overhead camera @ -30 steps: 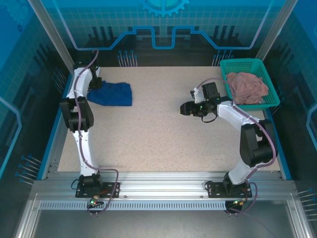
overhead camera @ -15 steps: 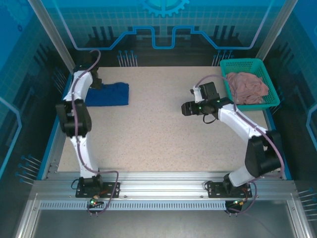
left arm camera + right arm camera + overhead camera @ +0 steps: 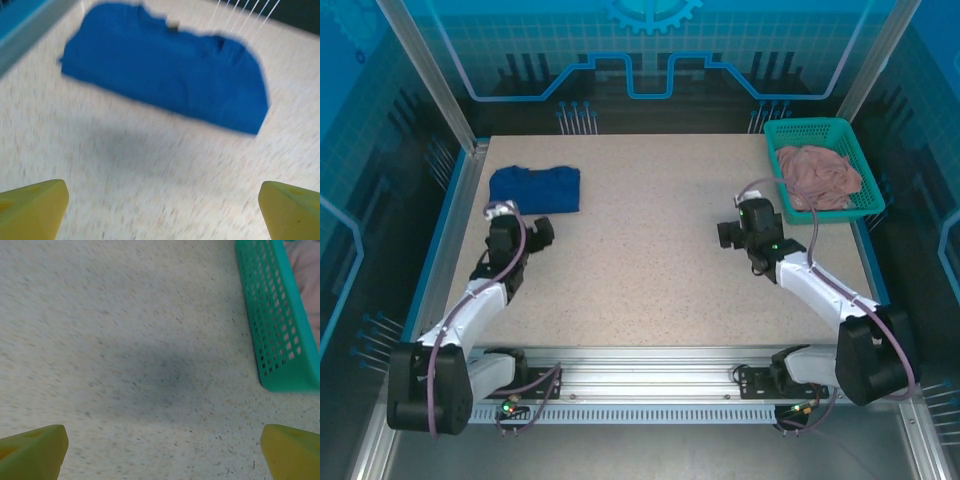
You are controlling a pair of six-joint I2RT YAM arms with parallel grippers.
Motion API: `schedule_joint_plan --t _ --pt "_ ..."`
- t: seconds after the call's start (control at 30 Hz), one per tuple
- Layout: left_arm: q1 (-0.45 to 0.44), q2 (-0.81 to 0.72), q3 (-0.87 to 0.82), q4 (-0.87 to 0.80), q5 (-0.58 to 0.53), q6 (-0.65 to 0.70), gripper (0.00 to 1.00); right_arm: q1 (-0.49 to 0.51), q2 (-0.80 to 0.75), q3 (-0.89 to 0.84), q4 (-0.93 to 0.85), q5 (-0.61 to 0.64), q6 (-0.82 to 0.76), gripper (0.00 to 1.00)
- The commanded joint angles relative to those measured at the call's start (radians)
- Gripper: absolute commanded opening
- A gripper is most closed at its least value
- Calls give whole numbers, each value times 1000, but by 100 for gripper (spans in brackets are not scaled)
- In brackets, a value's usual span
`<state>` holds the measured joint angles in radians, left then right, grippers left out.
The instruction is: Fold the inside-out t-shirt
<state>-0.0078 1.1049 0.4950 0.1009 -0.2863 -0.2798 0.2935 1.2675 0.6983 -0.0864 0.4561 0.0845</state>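
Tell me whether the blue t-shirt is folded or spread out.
Folded: the t-shirt lies as a compact rectangle on the table, no sleeves sticking out.

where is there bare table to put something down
The table's whole middle is bare, between the blue t-shirt far left and the teal basket far right. Crowded: the basket, filled by a pink garment.

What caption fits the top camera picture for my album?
Folded blue t-shirt lies at the table's far left; left gripper and right gripper open, away from it.
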Motion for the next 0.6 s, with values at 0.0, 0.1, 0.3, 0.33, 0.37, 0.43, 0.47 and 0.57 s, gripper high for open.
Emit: schedule_joint_plan --t 0.0,0.1,0.3,0.33,0.37,0.43,0.47,0.57 --pt "-3 16 -31 163 -24 28 99 -47 15 -88 320 0 -82 100" --pt "-3 104 -101 377 57 136 99 -88 82 -103 405 -29 -84 100" --pt "-1 255 -108 605 79 199 99 -149 149 -183 611 -133 -76 100" --pt "0 271 -117 661 76 222 99 -157 162 -208 684 -145 -84 100" --pt "2 294 -140 746 81 233 99 -168 175 -215 712 -172 -78 100" --pt "12 350 -143 789 101 222 99 -192 212 -241 789 -216 -71 100" --pt "16 392 -151 840 112 221 99 -205 204 -240 769 -244 -61 100" --pt "12 424 -124 795 149 236 99 -210 220 -256 814 -290 -78 100"
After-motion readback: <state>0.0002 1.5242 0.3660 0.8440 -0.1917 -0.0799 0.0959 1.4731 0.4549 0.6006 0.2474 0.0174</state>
